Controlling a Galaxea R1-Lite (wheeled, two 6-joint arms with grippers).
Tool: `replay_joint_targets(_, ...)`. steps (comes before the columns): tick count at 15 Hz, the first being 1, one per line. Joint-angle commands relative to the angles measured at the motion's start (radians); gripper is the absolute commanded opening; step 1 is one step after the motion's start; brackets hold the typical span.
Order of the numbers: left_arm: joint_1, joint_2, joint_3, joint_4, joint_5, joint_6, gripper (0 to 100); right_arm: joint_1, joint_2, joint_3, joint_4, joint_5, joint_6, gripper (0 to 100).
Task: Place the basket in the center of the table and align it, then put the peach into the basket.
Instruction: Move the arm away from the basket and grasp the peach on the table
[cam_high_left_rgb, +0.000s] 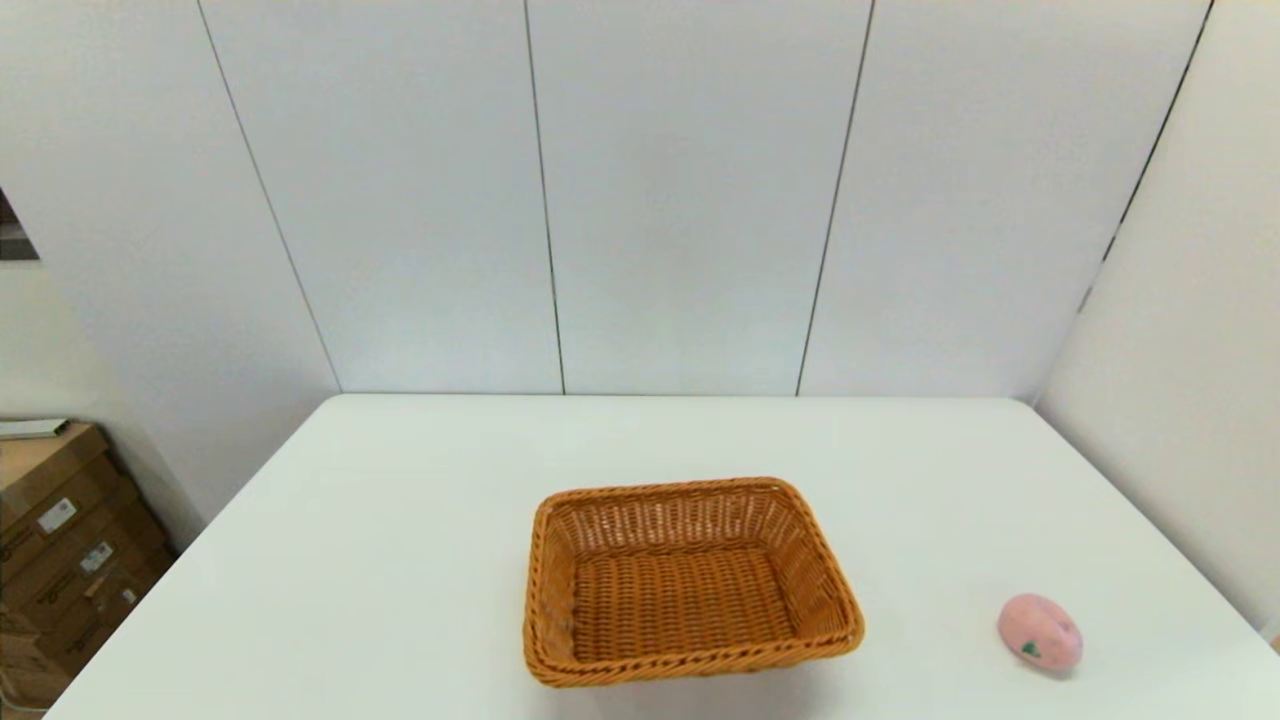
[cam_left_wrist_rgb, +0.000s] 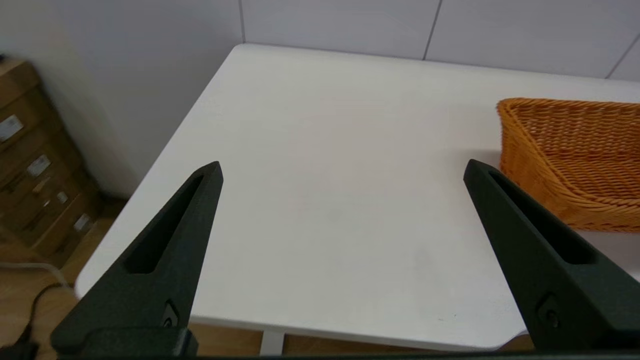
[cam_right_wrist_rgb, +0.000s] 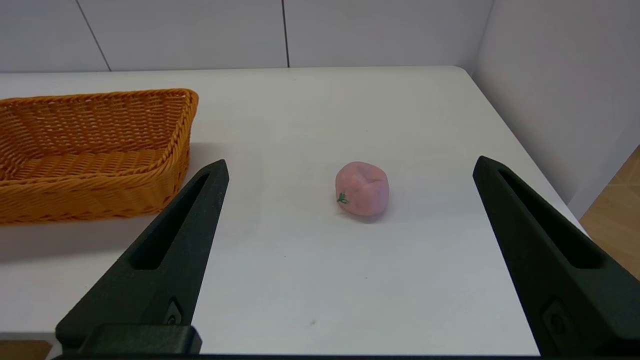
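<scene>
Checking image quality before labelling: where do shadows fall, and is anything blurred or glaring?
Head view: the orange-brown woven wicker basket casts a faint shadow toward the near edge; no glare. Left wrist view: the basket rim looks slightly smeared. Right wrist view: the pale pink toy peach is sharp, with a soft shadow beneath.

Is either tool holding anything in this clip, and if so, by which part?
Nothing is held. The left tool and right tool are both open and empty. The peach lies on the table, beside the empty basket.
</scene>
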Motion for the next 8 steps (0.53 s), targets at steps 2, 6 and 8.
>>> replay_joint_targets(2, 0.0, -0.037, 0.032, -0.017, -0.004, -0.019, 100, 0.001, 0.0, 0.0, 0.001, 0.0, -0.001, 100)
replay_joint_targets(6, 0.0, -0.037, 0.032, -0.017, -0.004, -0.019, 100, 0.001, 0.0, -0.002, 0.002, 0.0, -0.004, 100)
replay_joint_targets(8, 0.0, -0.037, 0.032, -0.017, -0.004, -0.021, 100, 0.001, 0.0, -0.009, 0.011, 0.003, -0.033, 100)
